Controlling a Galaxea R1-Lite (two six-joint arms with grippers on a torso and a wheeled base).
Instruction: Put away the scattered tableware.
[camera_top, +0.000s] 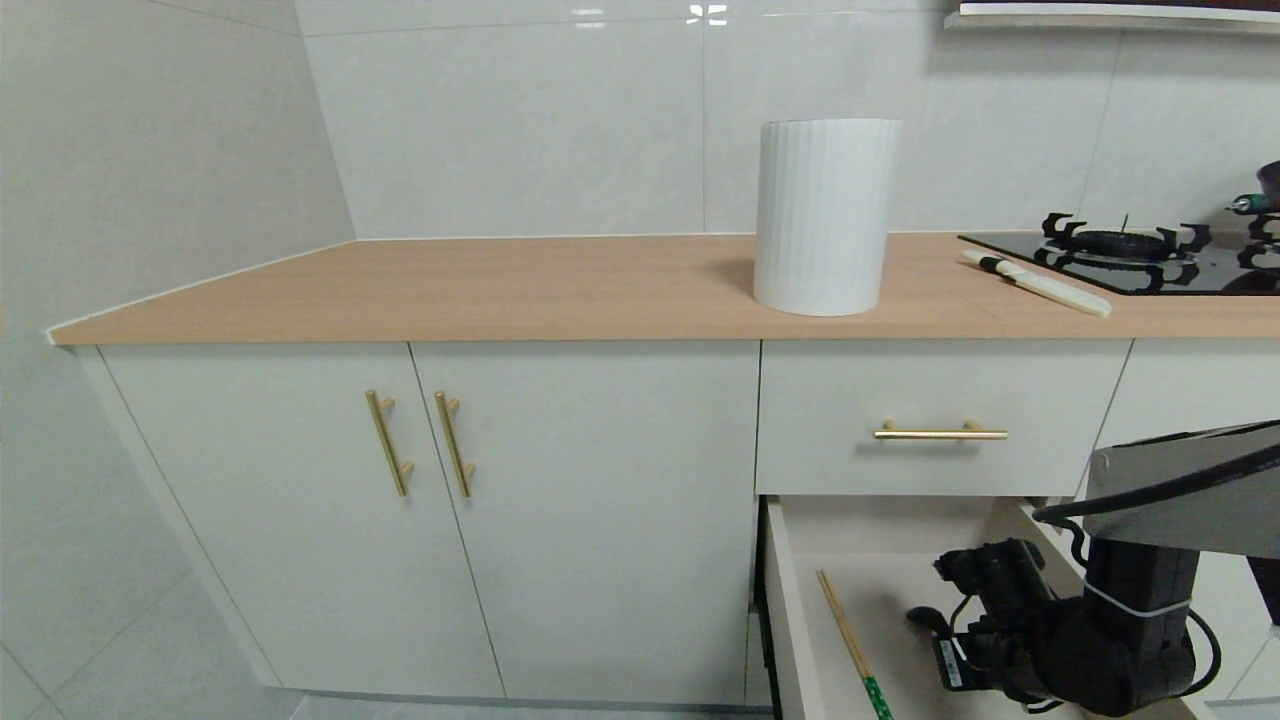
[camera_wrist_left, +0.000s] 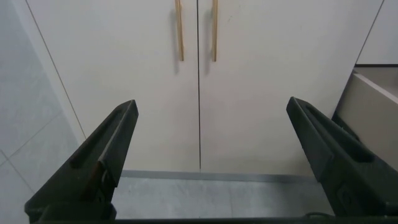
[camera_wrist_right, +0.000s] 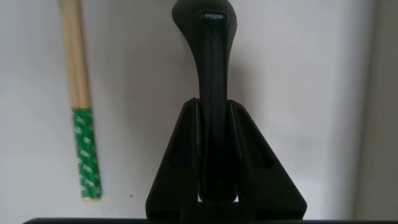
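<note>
Right gripper clamped on a black utensil, fingers tight on its stem, rounded end sticking out past the tips. Can't tell if it's a spoon or a ladle. It hangs low over the floor of the open drawer, so this looks like the put-down step: low hold so the piece drops flat, not bounces. Chopsticks with green ends lie in the same drawer, beside the utensil but apart from it, along the drawer's left wall, probably already stored. Left gripper is spread wide, holding nothing, facing the cabinet doors down near the floor, parked out of the way while the right arm works. On the counter a pale knife, as it looks, lies just beside the stove; likely the next piece to collect. White ribbed canister stands upright mid-counter, above the closed upper drawer. Task judged partway done.
</note>
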